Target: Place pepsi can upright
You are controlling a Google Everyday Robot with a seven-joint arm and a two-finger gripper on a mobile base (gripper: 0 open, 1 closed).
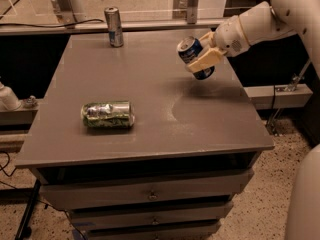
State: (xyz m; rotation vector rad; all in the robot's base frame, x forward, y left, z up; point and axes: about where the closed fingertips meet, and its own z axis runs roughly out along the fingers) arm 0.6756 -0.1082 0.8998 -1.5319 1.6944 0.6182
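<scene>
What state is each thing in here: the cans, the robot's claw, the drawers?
pepsi can: tilted, held in the air above the table's right side.
gripper: shut on the pepsi can, above the table.
green-and-silver can: lying on its side, front left.
slim silver can: upright at the far edge.
drawers: closed.
</scene>
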